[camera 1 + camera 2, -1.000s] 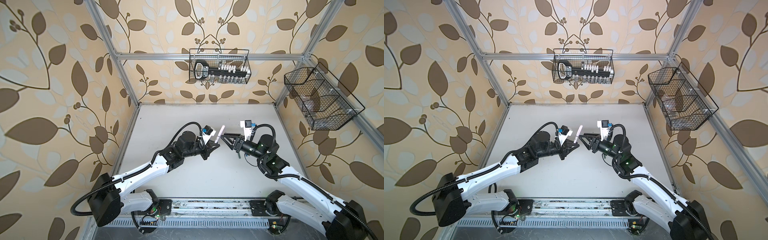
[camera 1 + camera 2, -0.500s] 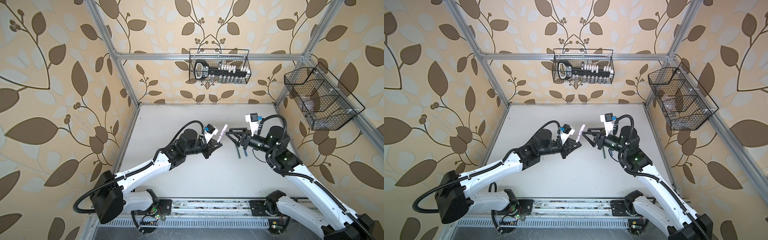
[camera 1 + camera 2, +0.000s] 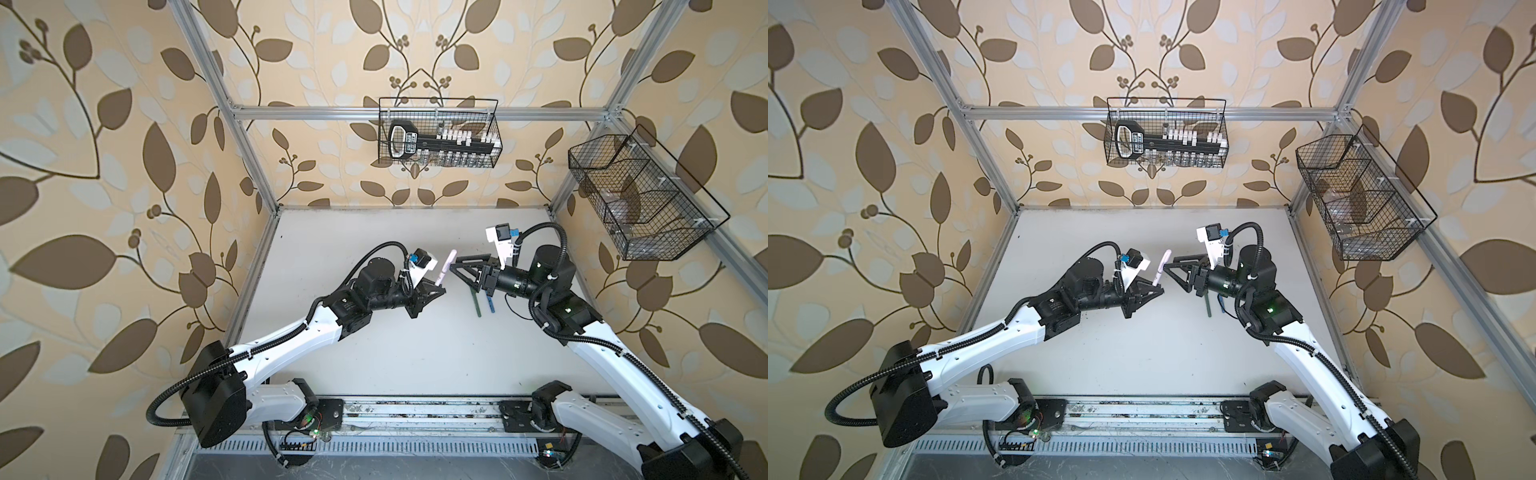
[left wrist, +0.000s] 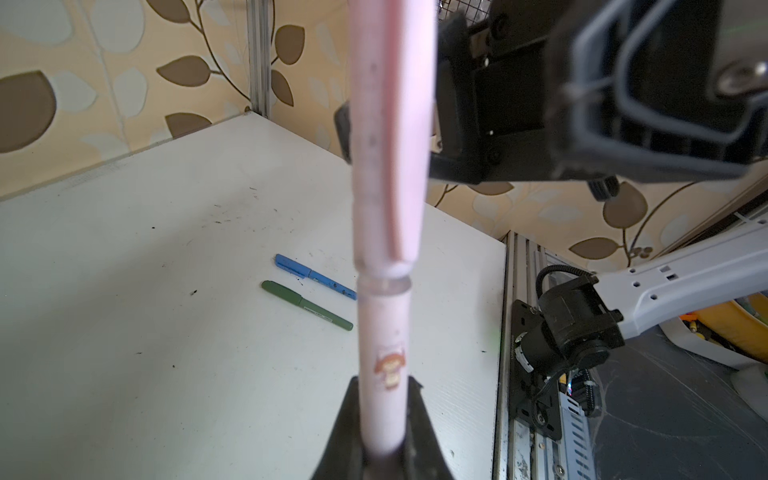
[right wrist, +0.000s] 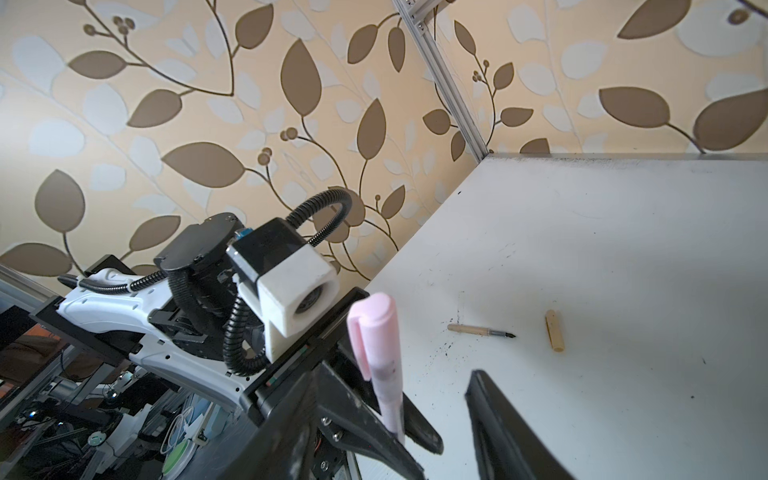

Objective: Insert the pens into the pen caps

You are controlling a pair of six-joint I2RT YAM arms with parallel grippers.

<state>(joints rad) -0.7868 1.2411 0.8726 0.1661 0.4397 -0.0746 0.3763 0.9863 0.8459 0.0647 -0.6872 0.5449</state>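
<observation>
1. Left wrist view runs the pale pink pen [image 4: 384,332] straight up its middle. The pale pink cap [image 4: 390,124] is already seated, with a flat clip down one side, and the smooth barrel carries a small brown mushroom print [image 4: 390,370].
2. Against a second ago, the right gripper [image 3: 455,266] has drawn back a little from the capped end, and its arm has swung toward the right wall. The left gripper [image 3: 437,291] has stayed clamped on the pen's lower barrel, holding it tilted above the table [image 3: 374,232].
3. The right gripper's black, wedge-shaped fingers [image 5: 498,428] stand apart just beside the cap. We cannot tell whether a tip touches it.
4. The dark green pen [image 4: 307,305] and the blue pen [image 4: 316,277] lie side by side on the matte white, ink-flecked table, apparently capped.
5. The right wrist view shows the tan pen [image 5: 478,331] lying bare with its dark nib exposed, and the tan cap [image 5: 555,331] lies near it but apart.
6. The back-wall wire basket [image 3: 494,124] holds a black tool [image 3: 403,139] and rows of small white pieces [image 3: 457,136]. We cannot make out what is in the divided side basket [image 3: 590,166].
</observation>
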